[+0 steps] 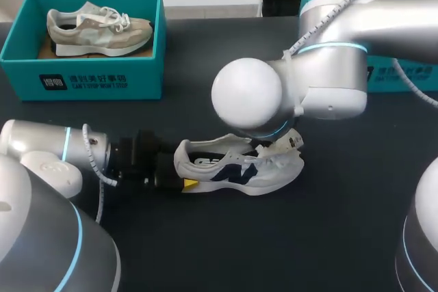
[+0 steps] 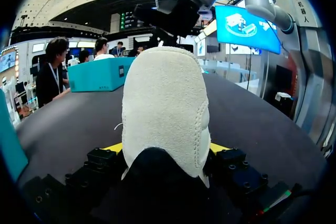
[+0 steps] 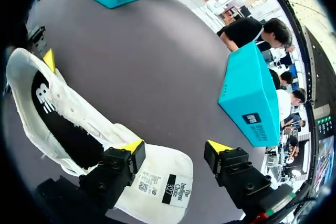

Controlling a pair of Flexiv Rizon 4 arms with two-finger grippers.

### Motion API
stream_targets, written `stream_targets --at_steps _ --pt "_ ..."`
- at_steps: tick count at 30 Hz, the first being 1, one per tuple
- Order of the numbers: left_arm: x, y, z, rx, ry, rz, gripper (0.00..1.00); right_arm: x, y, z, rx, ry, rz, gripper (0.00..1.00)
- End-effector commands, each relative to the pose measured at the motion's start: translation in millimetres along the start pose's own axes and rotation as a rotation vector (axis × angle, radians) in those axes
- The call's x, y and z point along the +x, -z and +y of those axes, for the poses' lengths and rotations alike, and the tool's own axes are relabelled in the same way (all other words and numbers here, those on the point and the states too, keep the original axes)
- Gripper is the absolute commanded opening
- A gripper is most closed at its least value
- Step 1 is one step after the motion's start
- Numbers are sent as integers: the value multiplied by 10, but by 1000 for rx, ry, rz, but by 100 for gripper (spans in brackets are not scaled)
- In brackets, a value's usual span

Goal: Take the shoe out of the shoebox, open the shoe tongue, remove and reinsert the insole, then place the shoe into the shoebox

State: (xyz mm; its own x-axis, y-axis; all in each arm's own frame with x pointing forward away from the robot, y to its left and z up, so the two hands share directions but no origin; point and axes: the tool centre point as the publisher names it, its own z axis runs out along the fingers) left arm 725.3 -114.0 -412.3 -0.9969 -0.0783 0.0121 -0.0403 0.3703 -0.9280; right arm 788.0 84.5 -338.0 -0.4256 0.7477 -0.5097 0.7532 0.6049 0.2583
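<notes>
Surface (image 1: 205, 251): dark, with bare room along its near edge and on both sides of the middle.
Right arm (image 1: 328, 80): comes in from the far right corner and hangs over the middle, so it hides a little of the shoe's far edge near the tongue.
Left arm (image 1: 48, 148): lies low along the near left side and points toward the middle.
Left shoebox (image 1: 89, 80): at the far left corner, holding a beige sneaker (image 1: 96, 29).
Right shoebox (image 1: 393, 73): at the far right edge, partly hidden behind the right arm; I judge it the likely home for the shoe.
White sneaker (image 1: 233, 172): out of the box, upright on its sole mid-surface, well apart from both boxes.
Tongue (image 3: 157, 179): folded forward, label side up, leaving the shoe's mouth exposed for the insole.
Left gripper (image 2: 165, 148): clamped on the heel from both sides, probably to steady the sneaker.
Right gripper (image 3: 174, 148): fingers spread, one resting on the tongue, nothing held between them.
</notes>
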Motion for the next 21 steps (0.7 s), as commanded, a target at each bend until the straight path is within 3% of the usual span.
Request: stream_targets --at_steps 1,7,12,16,18,21 --pt "9 -3 5 1 0 -1 0 -111 401 45 -65 -17 3 100" --pt "9 -3 5 1 0 -1 0 -117 751 277 -188 68 52 100" --pt "9 -3 5 1 0 -1 0 4 1002 498 -261 230 226 100" --pt "9 -3 5 1 0 -1 0 119 1178 649 -289 363 335 100" --pt "9 -3 5 1 0 -1 0 207 1251 700 -257 423 412 100" --pt "9 -3 5 1 0 -1 0 207 1251 700 -257 423 412 100"
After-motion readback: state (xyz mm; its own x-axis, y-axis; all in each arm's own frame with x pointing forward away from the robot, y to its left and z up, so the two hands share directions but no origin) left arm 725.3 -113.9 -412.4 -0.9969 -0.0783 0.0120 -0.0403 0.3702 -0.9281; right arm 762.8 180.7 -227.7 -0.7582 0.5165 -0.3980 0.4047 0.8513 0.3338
